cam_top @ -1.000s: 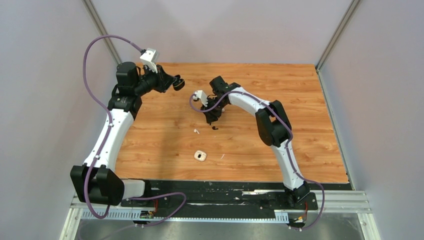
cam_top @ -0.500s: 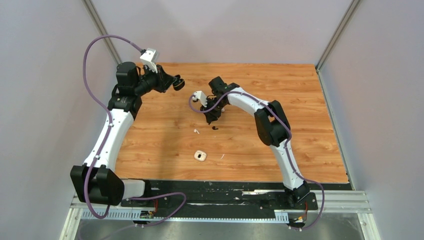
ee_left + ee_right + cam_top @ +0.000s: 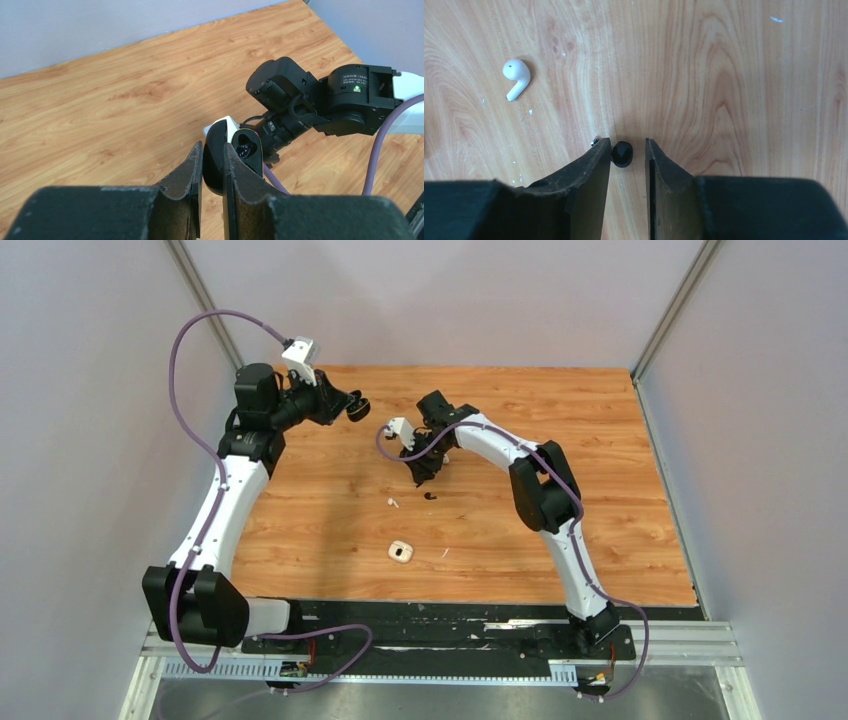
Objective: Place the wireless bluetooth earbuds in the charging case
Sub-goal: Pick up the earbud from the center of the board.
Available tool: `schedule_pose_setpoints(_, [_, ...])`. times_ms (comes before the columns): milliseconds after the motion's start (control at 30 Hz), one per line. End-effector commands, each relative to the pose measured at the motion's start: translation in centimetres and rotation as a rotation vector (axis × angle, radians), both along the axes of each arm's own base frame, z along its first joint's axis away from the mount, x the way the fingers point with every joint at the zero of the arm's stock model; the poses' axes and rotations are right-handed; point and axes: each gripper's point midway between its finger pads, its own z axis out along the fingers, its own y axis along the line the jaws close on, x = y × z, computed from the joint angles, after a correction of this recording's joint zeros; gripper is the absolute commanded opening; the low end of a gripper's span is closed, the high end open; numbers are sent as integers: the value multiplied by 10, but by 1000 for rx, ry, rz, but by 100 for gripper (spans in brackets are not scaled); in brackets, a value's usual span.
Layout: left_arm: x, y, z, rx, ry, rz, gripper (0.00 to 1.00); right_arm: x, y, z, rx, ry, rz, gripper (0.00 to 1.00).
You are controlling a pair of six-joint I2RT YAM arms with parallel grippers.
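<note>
Clamps the left tool [image 3: 213,150] on an open black charging case [image 3: 244,149], held up off the desk [image 3: 600,440] at the far left. Pinches the lid between the fingers, with the cavities turned toward the right arm [image 3: 320,95]; contents of those cavities too dark to tell. Holds the right tool [image 3: 626,147] low over the desk, fingers apart, straddling a black earbud [image 3: 622,153] lying on the wood, close against one finger and clear of the other. Leaves a white earbud [image 3: 516,77] flat on the desk near that tool. Shows, nearer the arm bases, an open white case [image 3: 401,552] with a small white scrap [image 3: 445,552] lying apart to its right.
</note>
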Motion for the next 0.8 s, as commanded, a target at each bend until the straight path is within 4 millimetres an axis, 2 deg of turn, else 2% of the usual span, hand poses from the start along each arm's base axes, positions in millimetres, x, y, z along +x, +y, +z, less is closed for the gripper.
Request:
schedule_pose_setpoints(0, [3, -1, 12, -15, -43, -6, 0, 14, 13, 14, 25, -45, -63, 29])
schedule_pose_setpoints(133, [3, 0, 12, -16, -43, -4, 0, 13, 12, 13, 17, -40, -76, 26])
schedule_pose_setpoints(300, [3, 0, 11, -20, -39, -3, 0, 15, 13, 15, 5, -39, -140, 32])
schedule_pose_setpoints(467, [4, -1, 10, -22, -36, -4, 0, 26, 10, 21, -9, -61, -291, 34])
schedule_pose_setpoints(567, [4, -1, 10, -24, -35, -5, 0, 30, 7, 25, -16, -63, -378, 30])
schedule_pose_setpoints(700, [5, -1, 9, -27, -31, -5, 0, 23, 4, 26, -16, -16, -472, 28])
schedule_pose_setpoints(733, [5, -1, 9, -27, -31, -3, 0, 20, 2, 26, -19, -4, -488, 29])
schedule_pose_setpoints(767, [5, -1, 8, -27, -30, -3, 0, 17, 2, 25, -22, 7, -499, 35])
